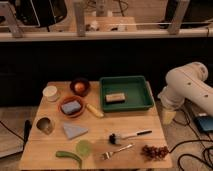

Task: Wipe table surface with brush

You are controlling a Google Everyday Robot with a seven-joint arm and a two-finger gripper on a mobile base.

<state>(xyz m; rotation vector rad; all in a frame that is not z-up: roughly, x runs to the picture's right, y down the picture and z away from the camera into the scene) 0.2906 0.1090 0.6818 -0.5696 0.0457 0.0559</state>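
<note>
A green rectangular tray (137,101) on the light wooden tabletop (100,126) holds a tan block (115,97), a dark bowl (73,84) an orange ball (80,87); the gripper (168,116), grip impossible to tell, hangs off its right edge.

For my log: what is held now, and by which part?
Nothing visible: the brush lies free on the table; the gripper hangs beside its right edge.

Dim room, gripper (168,116) hanging low at the right, pale rail (125,34) with upright posts running across far behind it, dark panel (100,57) sitting beneath, black cables (192,141) trailing over grey floor (192,131) beside it.
</note>
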